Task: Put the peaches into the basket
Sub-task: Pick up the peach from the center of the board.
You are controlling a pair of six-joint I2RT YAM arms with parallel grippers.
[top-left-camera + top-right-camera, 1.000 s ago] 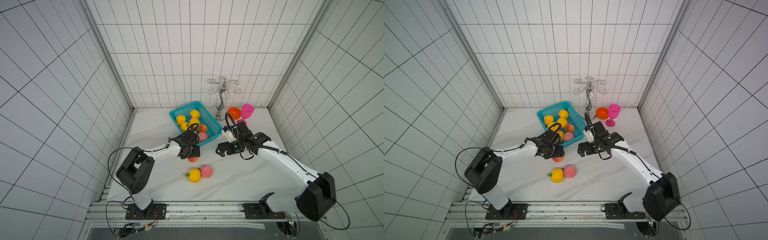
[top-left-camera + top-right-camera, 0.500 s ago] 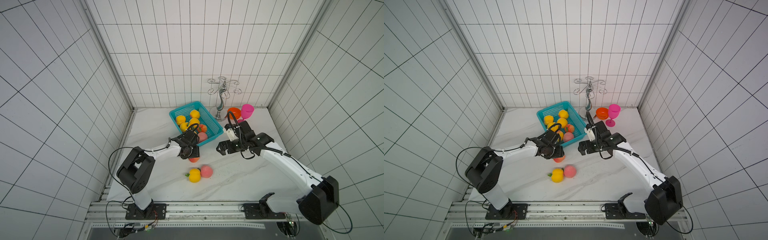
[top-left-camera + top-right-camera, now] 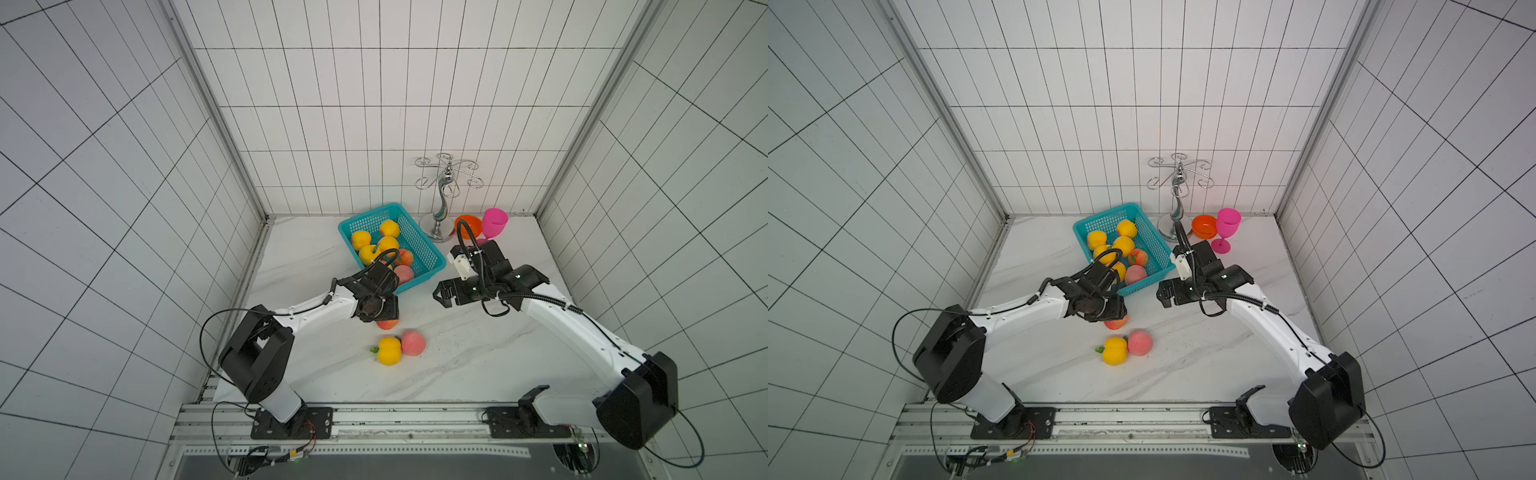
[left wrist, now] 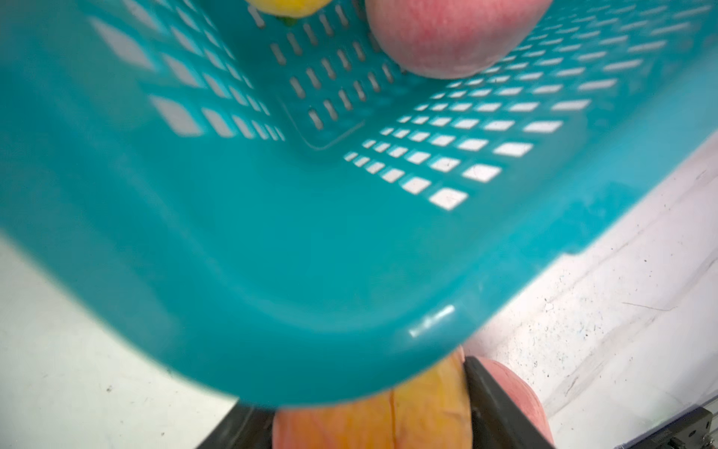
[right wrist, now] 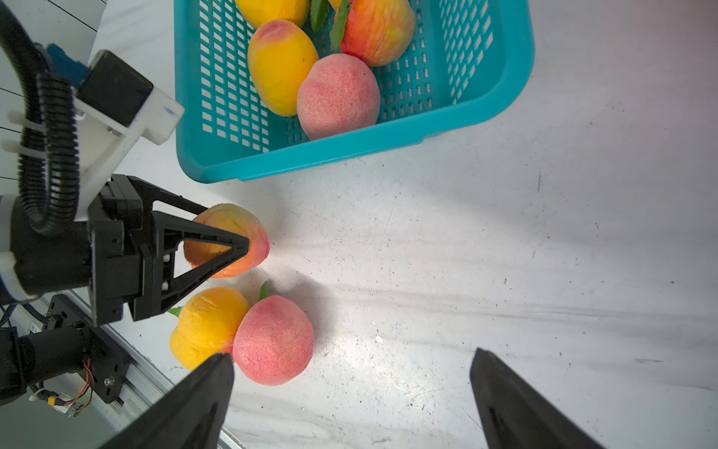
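My left gripper point(image 3: 386, 319) point(image 5: 225, 229) is shut on an orange-red peach point(image 5: 233, 248) point(image 4: 373, 420) low over the marble, just in front of the basket's near corner. The teal basket point(image 3: 345, 226) point(image 3: 1077, 226) point(image 4: 311, 311) point(image 5: 349, 149) holds several peaches point(image 3: 388, 245) point(image 5: 338, 97). A yellow peach point(image 3: 390, 351) point(image 5: 208, 326) and a pink peach point(image 3: 412, 343) point(image 5: 274, 340) lie touching on the table, nearer the front. My right gripper point(image 3: 438, 295) point(image 5: 351, 361) hangs open and empty, right of the basket, facing those two.
A metal cup stand point(image 3: 442, 199), an orange bowl point(image 3: 467, 224) and a pink goblet point(image 3: 494, 222) stand at the back right, behind my right arm. Tiled walls close in three sides. A rail point(image 3: 374, 415) runs along the table's front edge.
The left jaws have closed in on the orange-red peach. Both arms have hardly shifted, and the two loose peaches lie where they were.
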